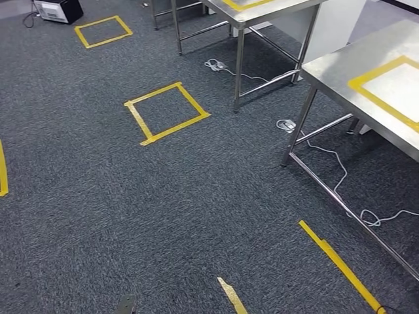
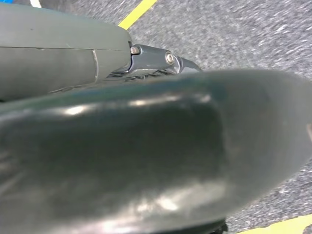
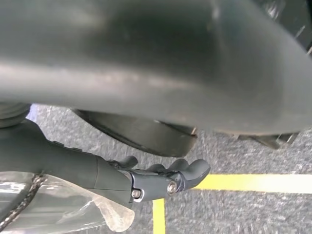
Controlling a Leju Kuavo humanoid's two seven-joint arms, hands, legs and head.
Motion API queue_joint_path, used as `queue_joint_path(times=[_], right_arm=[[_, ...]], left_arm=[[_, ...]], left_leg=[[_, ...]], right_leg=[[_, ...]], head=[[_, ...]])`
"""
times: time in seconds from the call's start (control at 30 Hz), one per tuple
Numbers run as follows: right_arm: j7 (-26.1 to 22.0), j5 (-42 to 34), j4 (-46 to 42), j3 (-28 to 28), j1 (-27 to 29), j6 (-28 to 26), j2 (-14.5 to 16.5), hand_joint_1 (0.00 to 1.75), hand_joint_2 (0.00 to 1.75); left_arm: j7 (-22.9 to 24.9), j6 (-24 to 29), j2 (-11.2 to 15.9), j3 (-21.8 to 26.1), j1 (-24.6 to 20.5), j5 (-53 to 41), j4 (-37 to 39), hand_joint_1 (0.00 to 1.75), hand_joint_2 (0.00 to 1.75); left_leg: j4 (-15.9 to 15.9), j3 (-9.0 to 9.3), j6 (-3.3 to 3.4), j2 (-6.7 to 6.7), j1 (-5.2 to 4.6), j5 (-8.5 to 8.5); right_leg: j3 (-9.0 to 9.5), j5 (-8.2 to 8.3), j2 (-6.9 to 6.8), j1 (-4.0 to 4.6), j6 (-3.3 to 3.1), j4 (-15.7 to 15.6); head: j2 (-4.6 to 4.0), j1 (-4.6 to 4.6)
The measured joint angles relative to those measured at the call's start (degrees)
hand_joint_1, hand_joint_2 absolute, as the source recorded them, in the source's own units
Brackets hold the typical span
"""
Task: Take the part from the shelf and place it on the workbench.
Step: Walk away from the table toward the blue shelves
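Note:
In the right wrist view my right hand (image 3: 110, 180) hangs over the carpet with nothing held and a clear plastic cover by its wrist. Something dark shows by the cover, and its shape is unclear. In the left wrist view my left hand (image 2: 110, 56) shows a grey thumb and a dark finger base. The rest of that hand is hidden, so I cannot tell how its fingers lie. A steel workbench (image 1: 341, 62) with a yellow tape rectangle (image 1: 390, 88) on its top stands at the right of the head view.
A second steel table (image 1: 256, 14) stands further back. White cables (image 1: 341, 176) trail on the carpet under the workbench frame. Yellow tape squares (image 1: 165, 112) and strips (image 1: 341, 265) mark the floor. A black-and-white device (image 1: 58, 9) sits at the far left.

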Motion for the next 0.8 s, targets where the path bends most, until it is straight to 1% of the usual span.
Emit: queue_joint_path(times=[0.03, 0.07, 0.1, 0.13, 0.17, 0.2, 0.23, 0.27, 0.33, 0.4, 0.43, 0.47, 0.53, 0.57, 0.6, 0.63, 0.67, 0.7, 0.73, 0.77, 0.8], right_arm=[[-0.1, -0.1, 0.0, 0.0, 0.0, 0.0, 0.0, 0.00, 0.00], [-0.2, -0.3, 0.0, 0.0, 0.0, -0.1, 0.0, 0.00, 0.00], [-0.4, -0.4, 0.0, -0.1, 0.1, -0.1, 0.0, 0.00, 0.00], [-0.7, -0.6, 0.0, -0.1, 0.2, -0.3, 0.0, 0.00, 0.00], [-0.9, -0.7, 0.0, -0.2, 0.3, -0.3, 0.0, 0.00, 0.00], [-1.1, -0.8, 0.0, -0.2, 0.3, -0.4, -0.1, 0.00, 0.00], [-1.2, -0.9, 0.0, -0.3, 0.4, -0.4, -0.1, 0.00, 0.00], [-1.3, -1.0, 0.0, -0.3, 0.4, -0.4, -0.2, 0.00, 0.00], [-1.3, -1.0, 0.0, -0.3, 0.4, -0.5, -0.2, 0.00, 0.00], [-1.4, -1.1, 0.0, -0.3, 0.4, -0.5, -0.2, 0.00, 0.00], [-1.6, -1.3, 0.0, -0.5, 0.4, -0.4, -0.2, 0.00, 0.00], [-1.8, -1.6, 0.0, -0.7, 0.3, -0.3, -0.3, 0.00, 0.00], [-2.0, -2.1, 0.0, -1.4, 0.2, 0.1, -0.4, 0.00, 0.00], [-2.0, -2.2, 0.0, -1.6, 0.1, 0.2, -0.5, 0.00, 0.00], [-2.0, -2.3, 0.0, -1.7, 0.0, 0.3, -0.5, 0.00, 0.00], [-1.9, -2.5, 0.0, -1.8, 0.1, 0.2, -0.5, 0.00, 0.00], [-1.9, -2.7, 0.0, -2.0, 0.1, 0.1, -0.5, 0.00, 0.00], [-1.9, -3.0, 0.0, -2.4, 0.3, 0.0, -0.6, 0.00, 0.00], [-1.9, -3.5, 0.0, -2.8, 0.4, -0.2, -0.6, 0.00, 0.00], [-1.9, -4.0, 0.0, -3.2, 0.6, -0.4, -0.6, 0.00, 0.00], [-2.0, -4.4, 0.0, -3.7, 0.8, -0.6, -0.6, 0.00, 0.00]], left_arm=[[0.1, 0.0, 0.0, 0.0, 0.1, -0.1, 0.0, 0.00, 0.00], [0.2, 0.1, 0.0, 0.0, 0.0, -0.3, 0.0, 0.00, 0.00], [0.3, 0.1, -0.1, 0.0, 0.0, -0.6, 0.0, 0.00, 0.00], [0.4, 0.2, -0.1, 0.0, -0.1, -0.8, 0.0, 0.00, 0.00], [0.4, 0.2, -0.2, 0.0, -0.2, -1.0, 0.0, 0.00, 0.00], [0.4, 0.3, -0.3, 0.0, -0.2, -1.1, 0.0, 0.00, 0.00], [0.4, 0.3, -0.3, 0.0, -0.2, -1.2, 0.0, 0.00, 0.00], [0.4, 0.3, -0.3, 0.0, -0.2, -1.2, 0.0, 0.00, 0.00], [0.4, 0.3, -0.3, 0.0, -0.2, -1.3, 0.0, 0.00, 0.00], [0.4, 0.4, -0.3, 0.0, -0.1, -1.3, 0.0, 0.00, 0.00], [0.3, 0.5, -0.4, 0.0, -0.1, -1.5, 0.0, 0.00, 0.00], [0.1, 0.8, -0.5, -0.1, -0.2, -1.8, 0.0, 0.00, 0.00], [-0.3, 1.4, -0.9, -0.2, -0.3, -2.3, 0.0, 0.00, 0.00], [-0.3, 1.6, -1.0, -0.2, -0.4, -2.4, 0.0, 0.00, 0.00], [-0.3, 1.7, -1.1, -0.2, -0.3, -2.5, 0.0, 0.00, 0.00], [-0.3, 1.9, -1.3, -0.3, -0.4, -2.9, 0.0, 0.00, 0.00], [-0.3, 2.2, -1.5, -0.4, -0.4, -3.4, 0.0, 0.00, 0.00], [-0.4, 2.4, -1.8, -0.7, -0.5, -4.3, 0.0, 0.00, 0.00], [-0.6, 2.6, -2.2, -1.0, -0.4, -5.3, 0.0, 0.00, 0.00], [-1.1, 2.8, -2.5, -1.4, -0.4, -6.3, 0.0, 0.00, 0.00], [-1.6, 2.9, -2.8, -1.9, -0.3, -7.3, 0.0, 0.00, 0.00]], left_leg=[[0.8, -0.36, -0.29, 0.80, -0.03, -0.51], [2.6, -1.17, -0.56, 2.22, -0.10, -1.66], [5.6, -2.48, -0.80, 4.03, -0.10, -3.35], [9.4, -4.26, -1.05, 5.45, -0.05, -5.24], [13.1, -5.99, -1.27, 6.21, 0.09, -6.74], [15.8, -7.23, -1.41, 6.55, 0.23, -7.67], [17.3, -7.92, -1.50, 6.69, 0.32, -8.07], [17.8, -8.13, -1.55, 6.73, 0.37, -8.08], [17.8, -8.12, -1.56, 6.74, 0.39, -8.03], [17.4, -7.86, -1.59, 6.79, 0.46, -7.50], [14.5, -6.34, -1.55, 7.11, 0.50, -5.80], [10.1, -4.12, -1.19, 8.30, 0.30, -4.06], [1.6, 0.05, 0.02, 9.79, -0.17, -0.99], [-0.1, 0.79, 0.71, 10.02, -0.35, -0.83], [-0.3, 0.81, 1.16, 9.22, -0.27, -0.72], [-0.4, 0.87, 1.50, 8.54, -0.15, -0.60], [-0.4, 0.81, 1.72, 7.88, -0.13, -0.58], [-0.4, 0.76, 1.88, 7.14, -0.17, -0.59], [-0.4, 0.76, 1.95, 6.30, -0.22, -0.62], [-0.3, 0.81, 1.97, 5.43, -0.25, -0.63], [-0.3, 0.90, 1.96, 4.50, -0.25, -0.64]], right_leg=[[0.17, 0.13, -0.78, -0.05, -0.34, -0.2], [0.35, 0.20, -1.66, -0.12, -0.66, -0.4], [0.51, 0.16, -2.59, -0.11, -0.89, -0.5], [0.59, 0.04, -3.51, -0.05, -1.05, -0.6], [0.65, -0.08, -4.51, 0.02, -1.13, -0.5], [0.70, -0.17, -5.26, 0.06, -1.17, -0.5], [0.72, -0.23, -5.75, 0.08, -1.18, -0.5], [0.74, -0.25, -5.99, 0.09, -1.17, -0.5], [0.75, -0.26, -6.05, 0.09, -1.17, -0.5], [0.80, -0.30, -6.39, 0.09, -1.15, -0.5], [0.97, -0.42, -6.96, 0.09, -1.05, -0.5], [1.10, -0.73, -8.02, 0.24, -0.65, -0.5], [1.89, -1.52, -10.54, 0.47, 0.51, -0.6], [1.94, -2.23, -10.54, 0.53, 1.11, -0.2], [1.56, -3.29, -9.39, 0.41, 1.42, 1.1], [0.23, -4.89, -7.61, 0.33, 1.59, 3.8], [-1.71, -6.82, -5.67, 0.28, 1.63, 7.8], [-3.95, -8.54, -4.54, 0.28, 1.62, 12.1], [-5.87, -9.41, -4.05, 0.30, 1.59, 15.5], [-6.92, -9.06, -3.85, 0.31, 1.53, 16.8], [-6.87, -7.51, -3.72, 0.31, 1.47, 15.7]], head=[[0.00, -0.13], [0.00, -0.28], [0.00, -0.42], [0.00, -0.56], [0.00, -0.57], [0.00, -0.56], [0.00, -0.56], [0.00, -0.56], [0.00, -0.57], [0.00, -0.57], [0.00, -0.57], [0.00, -0.52], [0.00, -0.38], [0.00, -0.23], [0.00, -0.07], [0.00, 0.07], [0.00, 0.22], [0.00, 0.31], [0.00, 0.30], [0.00, 0.30], [0.00, 0.31]])
